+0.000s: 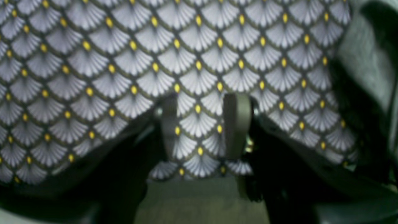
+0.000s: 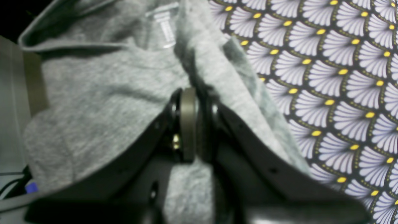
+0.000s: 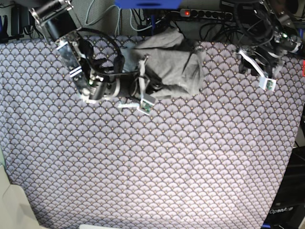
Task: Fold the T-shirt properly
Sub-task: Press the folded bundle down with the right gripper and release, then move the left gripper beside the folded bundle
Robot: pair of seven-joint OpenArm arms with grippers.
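Note:
The T-shirt (image 3: 174, 64) lies partly folded in a grey bundle at the back middle of the purple fan-scale tablecloth (image 3: 157, 162). In the right wrist view my right gripper (image 2: 196, 124) is shut on a fold of the T-shirt (image 2: 102, 96), with grey knit bunched on both sides of the fingers and a white neck label above. In the base view that arm reaches in from the back left to the bundle's front-left edge. My left gripper (image 1: 202, 124) hangs open over bare tablecloth (image 1: 130, 62), with nothing between its fingers. Its arm (image 3: 267, 52) sits at the back right, apart from the shirt.
Cables and a power strip (image 3: 209, 12) run along the table's back edge. The cloth's left edge drops off at the lower left (image 3: 14, 200). A blurred grey surface (image 1: 363, 59) fills the right edge of the left wrist view; what it is I cannot tell.

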